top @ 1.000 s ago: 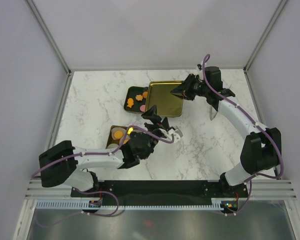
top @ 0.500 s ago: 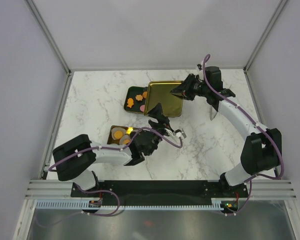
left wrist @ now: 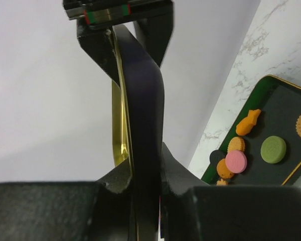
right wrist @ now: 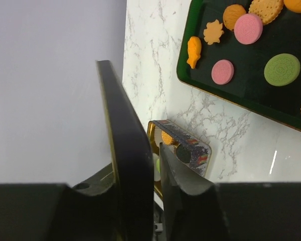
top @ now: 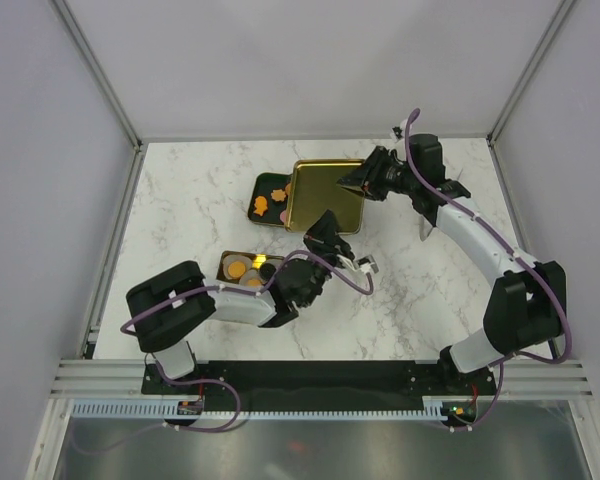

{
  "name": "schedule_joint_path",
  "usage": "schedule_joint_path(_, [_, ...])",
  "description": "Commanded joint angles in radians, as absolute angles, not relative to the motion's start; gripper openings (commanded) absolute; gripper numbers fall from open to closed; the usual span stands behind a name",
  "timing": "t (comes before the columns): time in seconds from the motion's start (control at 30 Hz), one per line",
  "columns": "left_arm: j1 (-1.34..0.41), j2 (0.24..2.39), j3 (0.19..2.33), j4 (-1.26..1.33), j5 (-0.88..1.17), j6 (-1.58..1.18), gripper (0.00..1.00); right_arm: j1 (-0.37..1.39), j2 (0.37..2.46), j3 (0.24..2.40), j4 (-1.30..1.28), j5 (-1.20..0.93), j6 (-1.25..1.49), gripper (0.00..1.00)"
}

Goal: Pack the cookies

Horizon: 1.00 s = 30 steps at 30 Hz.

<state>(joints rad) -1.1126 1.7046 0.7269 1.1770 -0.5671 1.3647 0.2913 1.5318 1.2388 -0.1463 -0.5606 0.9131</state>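
- Cookies [top: 263,207] lie in the open dark tray [top: 265,183], others in a small tin [top: 223,262] nearby.
- Left gripper [top: 323,228] and right gripper [top: 363,182] both clamp the gold lid [top: 325,195] by the tray; I judge closing is left.

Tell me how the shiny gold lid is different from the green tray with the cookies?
The gold lid is pinched at its edges by the left gripper and the right gripper; the green tray lies flat on the table. The lid is shiny gold and carries nothing; the tray is dark green inside and holds cookies. Both are rectangles with rounded corners.
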Motion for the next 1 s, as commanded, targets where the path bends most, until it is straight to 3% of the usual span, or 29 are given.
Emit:
schedule_joint_path(0.0, [-1.103, 1.678, 0.816, 1.332, -0.592, 1.369, 0.02, 0.304, 1.497, 1.216, -0.169, -0.574, 0.881, 0.36])
schedule_joint_path(0.03, [-1.104, 1.658, 0.827, 1.249, -0.606, 1.344, 0.02, 0.304, 1.496, 1.221, -0.175, -0.560, 0.870, 0.44])
schedule_joint_path(0.07, [-1.106, 1.642, 0.848, 1.211, -0.627, 1.278, 0.02, 0.304, 1.491, 1.226, -0.181, -0.546, 0.835, 0.60])
schedule_joint_path(0.13, [-1.109, 1.602, 0.867, 1.090, -0.640, 1.182, 0.02, 0.299, 1.477, 1.253, -0.213, -0.493, 0.787, 0.71])
schedule_joint_path(0.17, [-1.109, 1.551, 0.900, 0.895, -0.643, 1.040, 0.02, 0.295, 1.471, 1.262, -0.225, -0.474, 0.764, 0.81])
schedule_joint_path(0.3, [-1.109, 1.431, 0.959, 0.511, -0.575, 0.660, 0.02, 0.253, 1.419, 1.289, -0.238, -0.378, 0.671, 0.96])
schedule_joint_path(0.43, [-1.097, 1.355, 1.018, 0.215, -0.462, 0.363, 0.02, 0.230, 1.384, 1.325, -0.233, -0.302, 0.609, 0.98])
schedule_joint_path(0.6, [-0.902, 1.234, 1.063, -0.021, -0.054, -0.104, 0.02, 0.230, 1.344, 1.301, -0.163, -0.293, 0.561, 0.98])
schedule_joint_path(0.87, [-0.454, 1.189, 1.059, -0.084, 0.641, -0.604, 0.02, 0.229, 1.269, 1.037, 0.167, -0.507, 0.546, 0.98])
schedule_joint_path(0.97, [-0.330, 1.193, 0.961, 0.114, 0.858, -0.834, 0.02, 0.232, 1.291, 0.973, 0.320, -0.616, 0.586, 0.98])
